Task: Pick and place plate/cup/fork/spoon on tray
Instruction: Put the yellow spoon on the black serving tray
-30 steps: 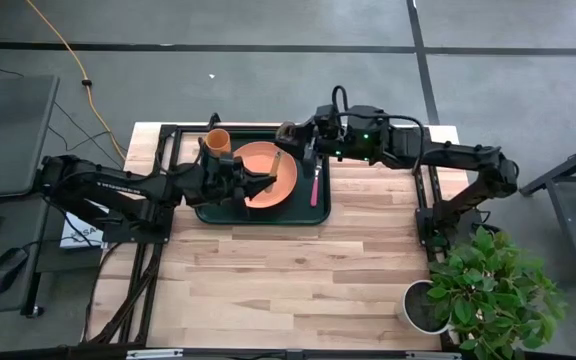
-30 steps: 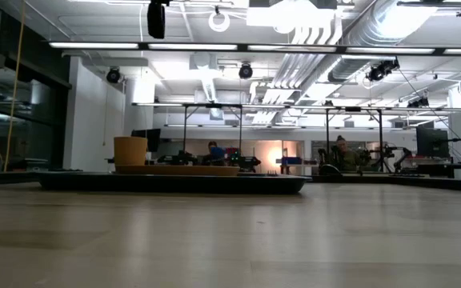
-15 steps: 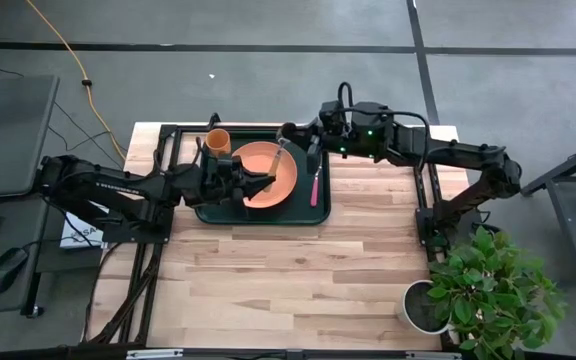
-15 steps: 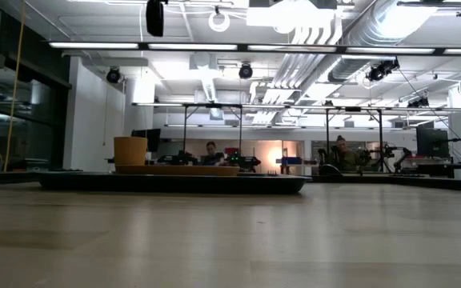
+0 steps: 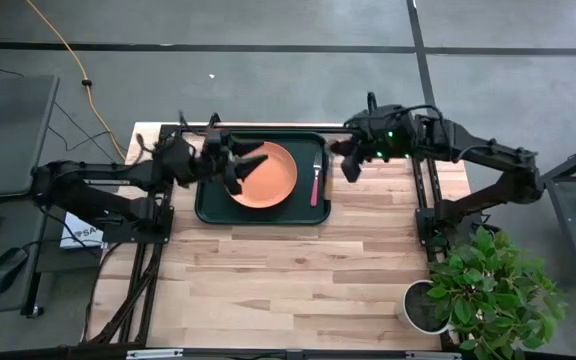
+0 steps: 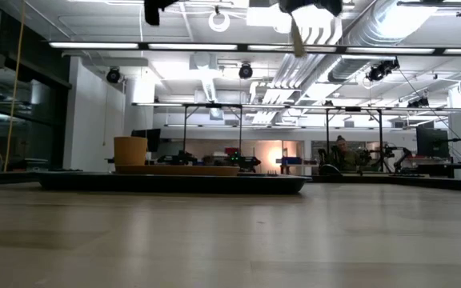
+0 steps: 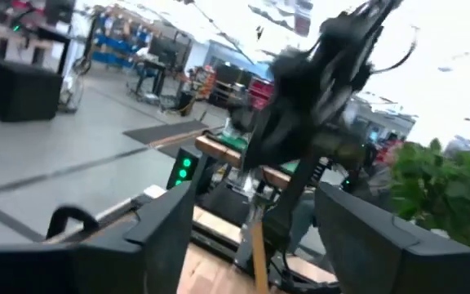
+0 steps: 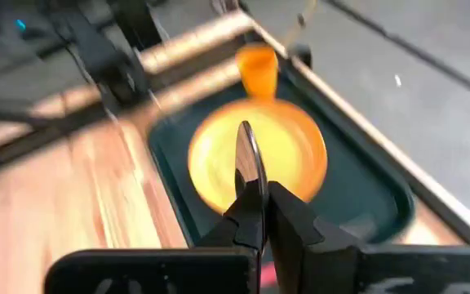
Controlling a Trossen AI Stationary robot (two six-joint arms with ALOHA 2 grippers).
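Note:
The dark green tray (image 5: 208, 205) lies at the table's far middle, and the orange plate (image 5: 268, 178) rests flat in it. The pink-handled fork (image 5: 316, 185) lies in the tray to the plate's right. The orange cup (image 8: 258, 67) stands in the tray's far left corner; in the high view my left arm covers it. My left gripper (image 5: 246, 165) hovers open above the plate's left side, with nothing between its fingers (image 7: 161, 237). My right gripper (image 5: 350, 166) is off the tray's far right corner, raised and shut on the spoon (image 8: 246, 151). My right gripper pinches the spoon between its two fingers (image 8: 255, 214); the fingers hide which part they are on. A narrow shiny part (image 8: 246, 163) sticks out past the fingertips. In the low view a tan length (image 6: 296, 40) hangs slanting below the gripper, clear of tray and table.
Bare wooden tabletop (image 5: 268, 280) fills the near half. A potted plant (image 5: 488, 295) stands at the near right corner. Black frame rails (image 5: 158, 180) run along both sides of the table. People sit in the room far behind the table.
My right gripper has shut on the spoon over the plate's far edge, taken it from my left gripper in mid-air and carried it right, past the tray's right rim. My left gripper has opened, risen a little and drawn back toward the table's far left. Plate, cup and fork stayed put.

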